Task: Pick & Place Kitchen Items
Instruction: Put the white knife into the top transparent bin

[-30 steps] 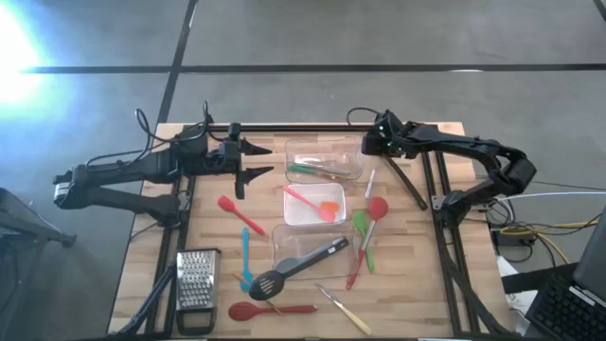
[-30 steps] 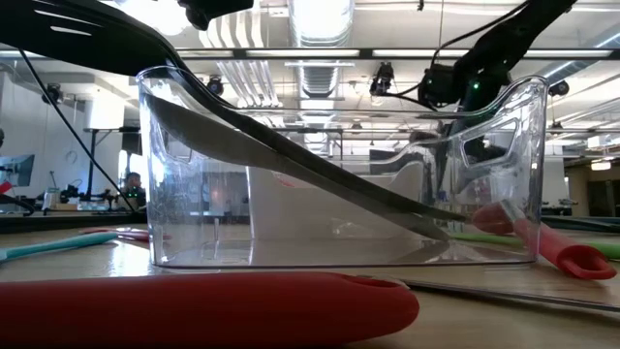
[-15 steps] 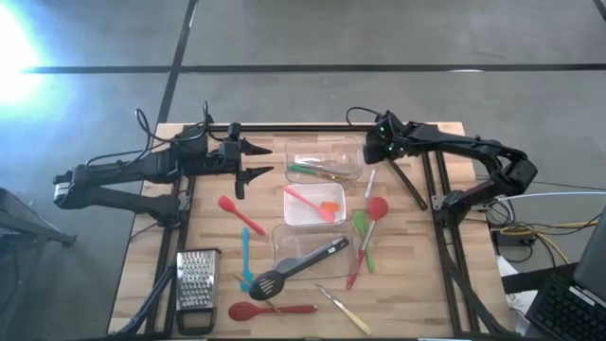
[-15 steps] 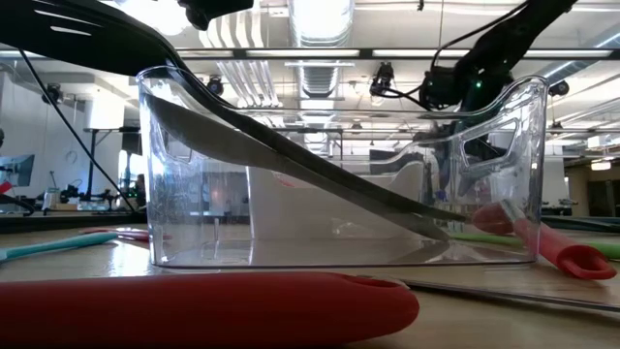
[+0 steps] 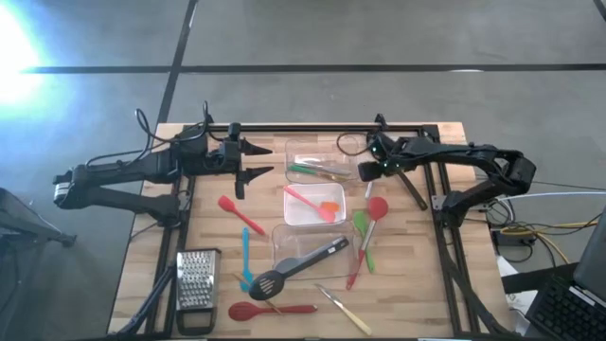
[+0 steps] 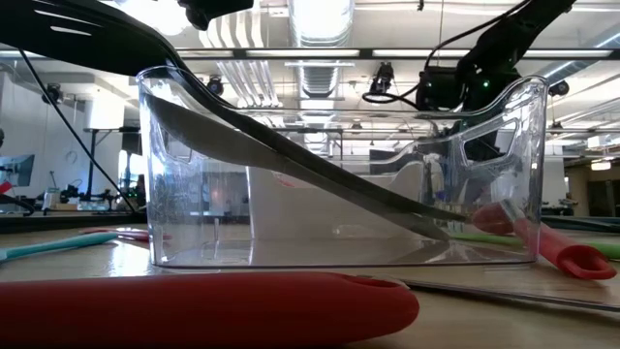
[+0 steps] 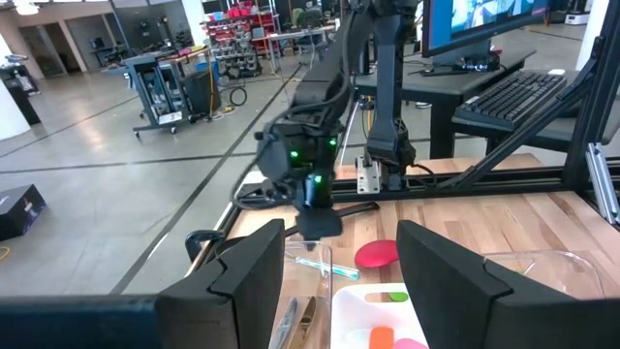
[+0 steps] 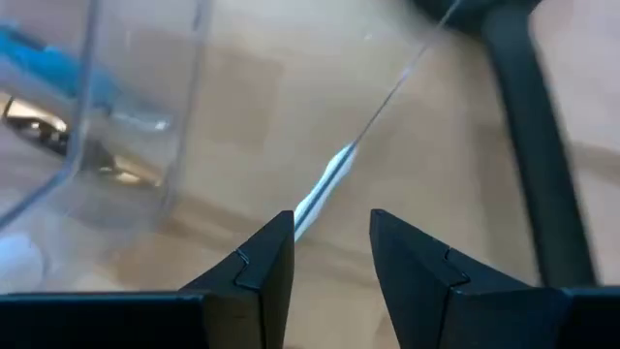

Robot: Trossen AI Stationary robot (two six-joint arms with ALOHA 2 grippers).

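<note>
My right gripper point(image 5: 365, 172) point(image 8: 332, 228) points steeply down beside the far clear tub's point(image 5: 324, 159) right end. It is open over the free end of the white handle point(image 8: 329, 179) of a slim tool point(image 5: 377, 206) lying on the table. I cannot tell whether a finger touches that handle. My left gripper point(image 5: 258, 163) point(image 7: 339, 242) waits open and level above the table's far left. A red-orange spatula lies in the middle tub point(image 5: 289, 216). A black slotted spoon point(image 5: 298, 265) leans on the near tub's point(image 5: 284, 237) rim.
Loose on the table lie a red spatula point(image 5: 240, 215), a teal tool point(image 5: 245, 256), a red spoon point(image 5: 270, 310), green spatulas point(image 5: 363, 237) and a slim wood-handled tool point(image 5: 343, 308). A steel grater point(image 5: 196, 284) stands near left. The far tub holds green and wood-handled tools.
My right gripper has swung from the table's far edge toward the near edge and a little left, sinking beside the far tub's right end, and has rolled about its own axis. The objects on the table have not moved.
</note>
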